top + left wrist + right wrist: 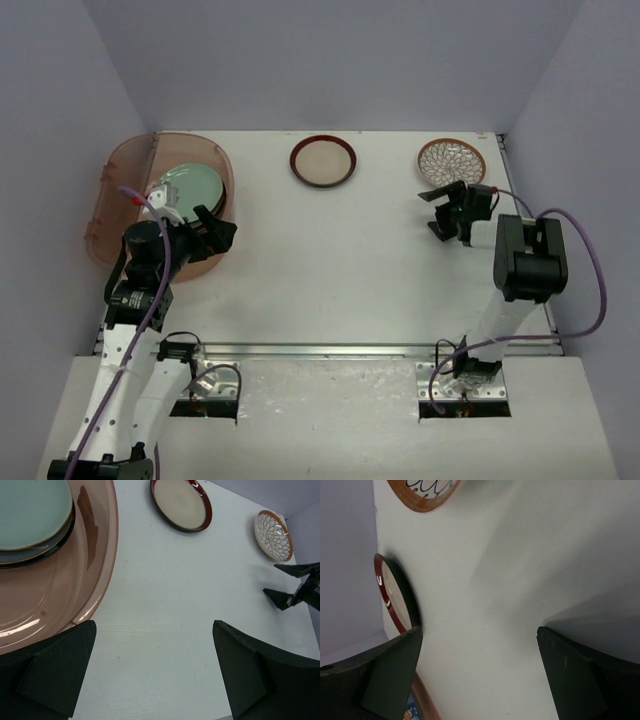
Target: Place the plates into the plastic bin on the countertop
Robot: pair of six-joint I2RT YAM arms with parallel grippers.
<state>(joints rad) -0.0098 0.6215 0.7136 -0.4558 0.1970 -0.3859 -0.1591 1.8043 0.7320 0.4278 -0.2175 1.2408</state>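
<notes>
Top external: left tool [210, 232] and right tool [436, 213] gape empty; mint plate [190, 187] apparently topmost in bin [105, 215].

both arms stretch forward, the left claw [207, 237] and the right claw [441, 212] each spread wide and empty.

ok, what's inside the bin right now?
Plate stack in the plastic bin: mint green plate on top, dark rim beneath. Lower plates and their count are covered.

A robot lab test cell; a white countertop [330, 270] boxed in by plain lilac-grey walls [330, 60]; left arm [140, 265] and right arm [530, 260] bolted at the frame's bottom, beside a metal rail [330, 350].
</notes>
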